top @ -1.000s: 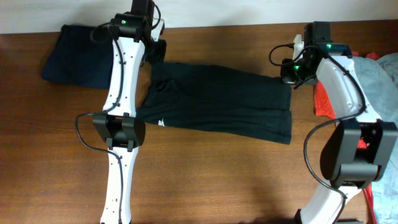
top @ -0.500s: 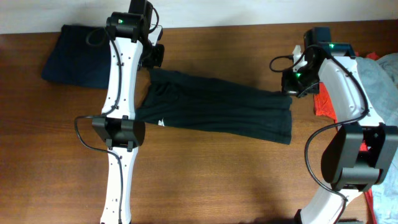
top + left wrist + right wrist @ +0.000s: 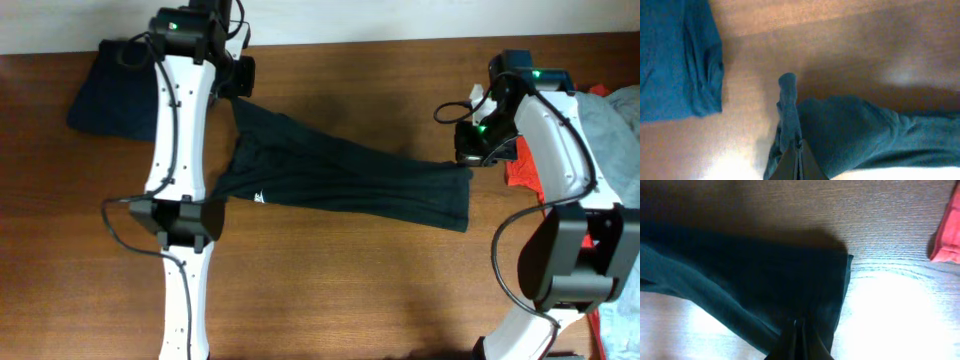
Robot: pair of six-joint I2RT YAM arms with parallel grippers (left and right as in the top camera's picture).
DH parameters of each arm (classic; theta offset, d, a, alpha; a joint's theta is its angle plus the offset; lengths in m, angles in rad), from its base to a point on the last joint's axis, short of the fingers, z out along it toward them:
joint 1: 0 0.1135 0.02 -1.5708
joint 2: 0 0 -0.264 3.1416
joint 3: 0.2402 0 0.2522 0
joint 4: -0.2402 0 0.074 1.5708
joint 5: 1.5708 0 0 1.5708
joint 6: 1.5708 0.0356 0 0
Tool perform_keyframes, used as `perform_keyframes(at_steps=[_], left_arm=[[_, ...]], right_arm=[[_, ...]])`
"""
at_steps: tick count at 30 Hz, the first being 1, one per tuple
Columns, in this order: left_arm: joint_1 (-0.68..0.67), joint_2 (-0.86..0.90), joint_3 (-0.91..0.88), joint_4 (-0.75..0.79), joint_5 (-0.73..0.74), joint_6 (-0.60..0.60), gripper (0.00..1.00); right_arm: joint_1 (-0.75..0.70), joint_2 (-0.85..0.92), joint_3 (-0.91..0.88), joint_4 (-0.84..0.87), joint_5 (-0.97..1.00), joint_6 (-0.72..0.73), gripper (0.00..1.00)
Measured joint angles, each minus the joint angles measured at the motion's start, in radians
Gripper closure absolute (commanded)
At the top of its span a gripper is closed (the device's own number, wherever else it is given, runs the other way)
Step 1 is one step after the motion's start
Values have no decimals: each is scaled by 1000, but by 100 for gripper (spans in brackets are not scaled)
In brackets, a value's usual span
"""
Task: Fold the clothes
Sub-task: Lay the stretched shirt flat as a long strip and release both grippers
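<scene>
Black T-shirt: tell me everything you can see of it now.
The black T-shirt is soft dark cloth with a tiny white mark near one edge. It lies stretched diagonally across the table, creased and bunched. The left gripper pinches one far corner and the right gripper the other, both shut on the cloth.

Looks like a robot lab bench: two white arms (image 3: 178, 150) at a plain wooden table (image 3: 330, 290), spare clothes (image 3: 615, 125) heaped near the right gripper (image 3: 468, 160).
</scene>
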Motion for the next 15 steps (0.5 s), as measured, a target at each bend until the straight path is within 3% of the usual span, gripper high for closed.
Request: perform_keyframes(at_steps=[5, 15], left_arm=[[0, -88, -203, 0, 0, -26, 100], [11, -91, -565, 0, -1, -45, 99]], right_arm=[[0, -29, 0, -29, 0, 0, 96], [0, -29, -32, -47, 0, 5, 96]])
